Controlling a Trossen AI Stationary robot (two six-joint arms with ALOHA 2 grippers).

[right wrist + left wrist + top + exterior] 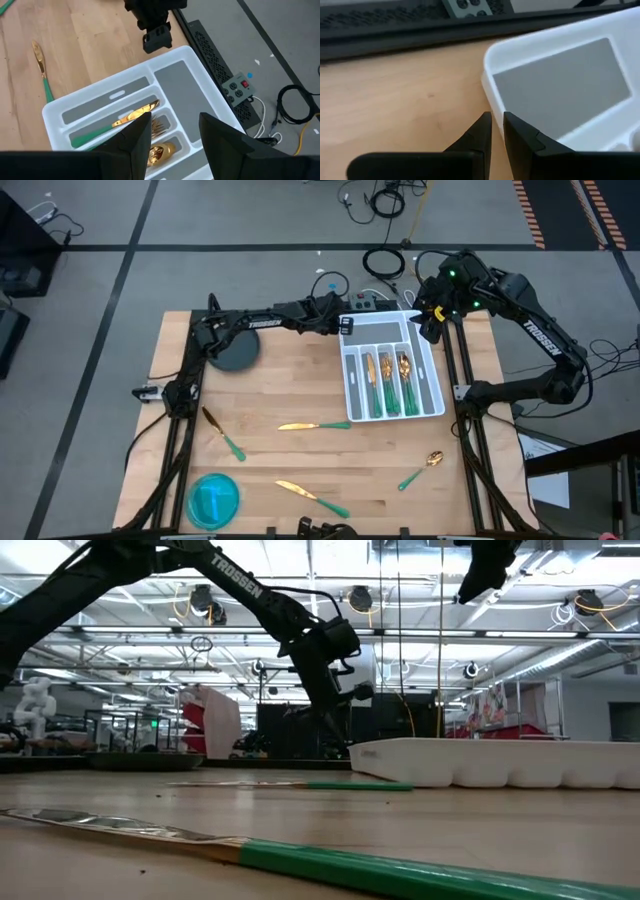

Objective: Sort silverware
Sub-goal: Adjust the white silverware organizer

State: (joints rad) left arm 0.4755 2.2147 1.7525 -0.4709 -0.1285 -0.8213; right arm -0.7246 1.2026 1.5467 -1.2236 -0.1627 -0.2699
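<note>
Beside the tray's [437, 383] far corner, my left tool [496, 131], nearly pressed together and empty, could knock its rim; my right tool [173, 131] hangs spread above.

I'm looking into a robotics lab or industrial workshop hall. From table height I see a high open ceiling [420, 600] with exposed steel trusses, strip lights and hanging cables. From above, the wooden desk [280, 395] stands on a grey concrete floor [230, 220] marked with dark tape lines [135, 245] and an orange-and-black hazard strip [530, 205]. Loose coiled cables [385, 262] lie on the floor beside the desk, and a power strip sits on the black rail at its far edge. A white humanoid figure [35, 700] stands in the background.
</note>
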